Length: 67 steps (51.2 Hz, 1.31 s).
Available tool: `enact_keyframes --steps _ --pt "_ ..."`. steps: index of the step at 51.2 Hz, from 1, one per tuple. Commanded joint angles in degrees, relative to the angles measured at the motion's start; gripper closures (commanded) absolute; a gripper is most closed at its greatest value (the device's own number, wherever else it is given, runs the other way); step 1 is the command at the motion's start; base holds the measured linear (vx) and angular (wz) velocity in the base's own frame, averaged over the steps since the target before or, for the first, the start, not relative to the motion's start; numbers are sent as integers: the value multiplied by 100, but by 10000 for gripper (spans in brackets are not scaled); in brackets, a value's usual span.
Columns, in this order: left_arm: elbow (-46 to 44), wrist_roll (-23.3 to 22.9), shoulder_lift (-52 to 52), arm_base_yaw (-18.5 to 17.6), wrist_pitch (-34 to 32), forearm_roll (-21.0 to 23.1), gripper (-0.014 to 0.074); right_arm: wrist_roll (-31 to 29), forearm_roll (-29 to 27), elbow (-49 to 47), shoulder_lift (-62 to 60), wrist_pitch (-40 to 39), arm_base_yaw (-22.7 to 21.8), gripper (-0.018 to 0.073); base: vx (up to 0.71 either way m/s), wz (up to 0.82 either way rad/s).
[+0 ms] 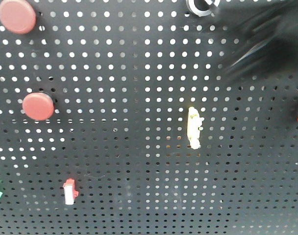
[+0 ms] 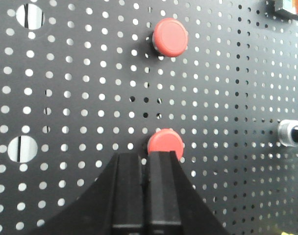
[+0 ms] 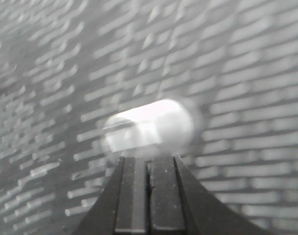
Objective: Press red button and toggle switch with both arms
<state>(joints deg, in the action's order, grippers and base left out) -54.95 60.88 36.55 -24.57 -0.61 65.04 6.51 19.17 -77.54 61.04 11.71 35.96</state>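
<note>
Front view, my black right arm [image 1: 266, 46] blurs near the silver toggle switch [image 1: 200, 6]; left wrist, my left gripper [image 2: 145, 159], closed on nothing, sits just under the round red plastic button [image 2: 165, 143], off-centre, so I may glance off; right wrist, my right gripper [image 3: 149, 161], closed and empty, faces a pale blurred cylinder [image 3: 149, 128], so I may overshoot.

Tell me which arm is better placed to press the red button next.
Left. The left gripper, shut, has its tips at the edge of the lower red button. The right gripper faces only motion blur, with no red button in view.
</note>
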Motion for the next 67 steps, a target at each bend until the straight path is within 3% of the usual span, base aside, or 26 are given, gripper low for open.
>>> enact_keyframes --steps 1,8,21,61,67 --pt "-125 -51 4 -14 -178 59 596 24 -50 -135 -239 -254 46 563 0 0" --pt "-125 -51 4 -14 -178 59 596 8 -36 388 -743 -255 44 563 0 0" --pt "-125 -45 4 -14 -35 59 595 8 494 1203 -1613 -381 44 563 0 0" --pt "-125 -45 4 -14 -29 59 595 13 590 1208 -1634 -314 44 563 0 0" --pt "-57 -51 -118 73 -38 -284 595 13 590 1208 -1634 -314 44 563 0 0"
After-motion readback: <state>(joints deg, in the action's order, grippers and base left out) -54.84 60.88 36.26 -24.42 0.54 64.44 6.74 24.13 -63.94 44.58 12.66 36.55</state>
